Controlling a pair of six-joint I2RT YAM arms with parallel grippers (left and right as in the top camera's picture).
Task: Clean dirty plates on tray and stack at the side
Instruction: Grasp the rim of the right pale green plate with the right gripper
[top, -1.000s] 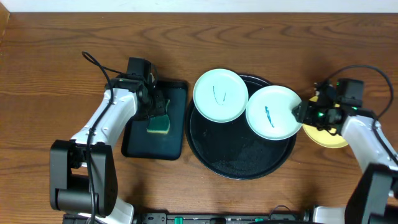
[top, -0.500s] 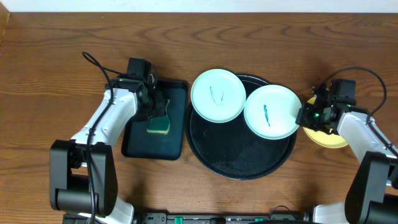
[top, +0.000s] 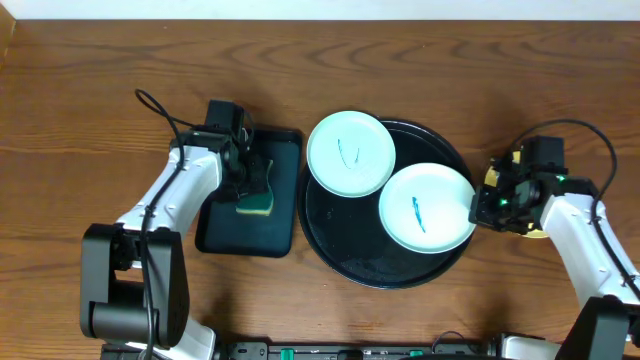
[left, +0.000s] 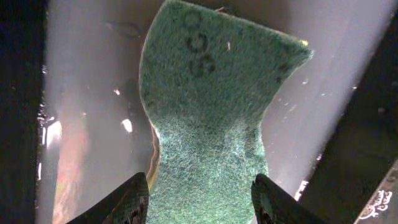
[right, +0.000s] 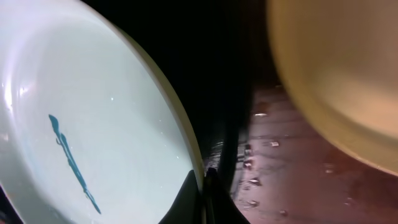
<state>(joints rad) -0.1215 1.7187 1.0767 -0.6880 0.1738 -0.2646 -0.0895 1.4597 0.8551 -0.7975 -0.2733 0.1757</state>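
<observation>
The right gripper (right: 204, 185) pinches the rim of a pale plate (right: 93, 93) marked with a blue scribble (right: 70, 160). Beside it lie the black tray (right: 214, 74) and, blurred, what is probably a yellow plate (right: 336, 68).

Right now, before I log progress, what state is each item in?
Sponge: between left pincer's open fingers.
Right plate: scribbled, rim clamped by right pincer, on round tray.
Left plate: scribbled, untouched, overlapping tray rim.
Yellow plate: on table, off tray.

Black tray (top: 380, 265), green sponge (left: 211, 124), mint plate (top: 350, 152), white plate (top: 427, 207) — both teal-scribbled — yellow plate (right: 336, 62), seemingly.
</observation>
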